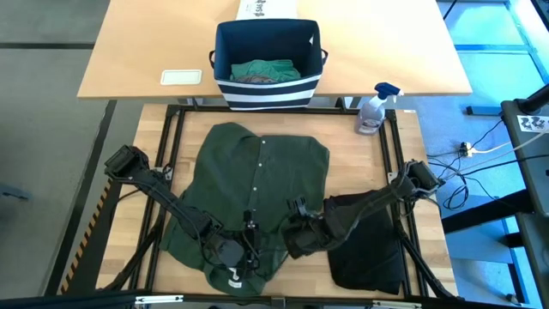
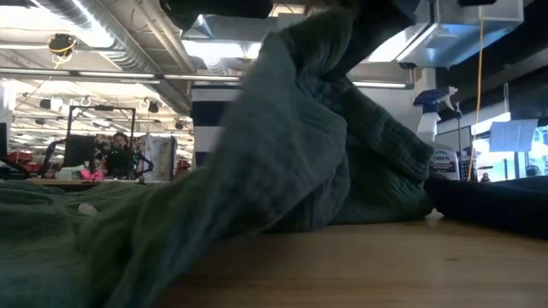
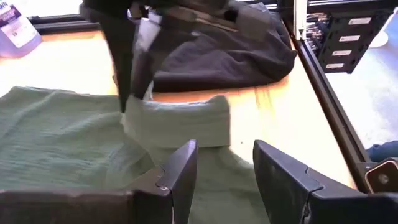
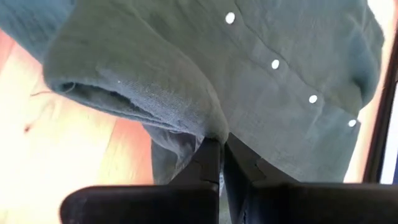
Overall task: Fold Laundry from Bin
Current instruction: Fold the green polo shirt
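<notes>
A dark green button shirt (image 1: 257, 184) lies spread on the wooden table, its button row (image 4: 273, 64) running near to far. My right gripper (image 1: 296, 230) is at the shirt's near right part and shut on a raised fold of it (image 3: 177, 118). My left gripper (image 3: 224, 168) hovers open over the shirt's near middle (image 1: 236, 262), with nothing between its fingers. A black garment (image 1: 364, 245) lies folded flat at the near right. The navy striped bin (image 1: 268, 64) stands beyond the far edge with teal cloth (image 1: 266, 70) inside. My right gripper pinches a fold of the green shirt's near right edge (image 4: 208, 127) between its two shut fingers (image 4: 208, 162). The fingers slant down from the table's right side. The fold is lifted off the table and the cloth slopes slack from it (image 2: 282, 128) down to the part that lies flat.
A spray bottle (image 1: 375, 107) stands at the far right corner of the black frame (image 1: 171, 129). A white card (image 1: 180, 77) and a white printed box (image 1: 266, 9) lie on the far table beside and behind the bin. Bare wood (image 1: 369, 163) shows right of the shirt.
</notes>
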{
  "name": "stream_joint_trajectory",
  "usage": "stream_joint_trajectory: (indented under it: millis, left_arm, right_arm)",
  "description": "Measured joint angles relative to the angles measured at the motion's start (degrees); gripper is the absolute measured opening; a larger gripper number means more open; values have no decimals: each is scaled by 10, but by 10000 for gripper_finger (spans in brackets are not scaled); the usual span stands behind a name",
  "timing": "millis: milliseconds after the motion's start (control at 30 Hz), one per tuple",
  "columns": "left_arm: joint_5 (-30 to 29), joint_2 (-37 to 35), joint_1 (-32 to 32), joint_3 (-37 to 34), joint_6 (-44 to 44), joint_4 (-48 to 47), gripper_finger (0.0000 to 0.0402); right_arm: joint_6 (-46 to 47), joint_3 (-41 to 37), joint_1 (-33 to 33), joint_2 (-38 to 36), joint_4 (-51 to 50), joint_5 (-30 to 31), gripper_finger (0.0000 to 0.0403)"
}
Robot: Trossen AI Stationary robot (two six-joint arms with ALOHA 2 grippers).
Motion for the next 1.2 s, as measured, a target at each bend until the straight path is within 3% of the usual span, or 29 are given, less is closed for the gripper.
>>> stream_joint_trajectory:
  millis: [200, 367, 933, 1033, 1200]
  left_arm:
    - [-34, 0, 0, 0, -60, -1, 151]
    - [-10, 0, 0, 0, -80, 13, 156]
    - [-7, 36, 13, -1, -102, 15, 296]
    - [-42, 36, 14, -1, -110, 0, 306]
    - [-41, 36, 21, -1, -115, -1, 308]
  right_arm:
    - [0, 0, -12, 0, -11, -22, 1]
    - [0, 0, -12, 0, -24, -23, 1]
    - [-2, 0, -54, 0, -27, -45, 1]
    - [-3, 0, -62, 0, -27, -62, 1]
    - [-2, 0, -69, -2, -24, -74, 1]
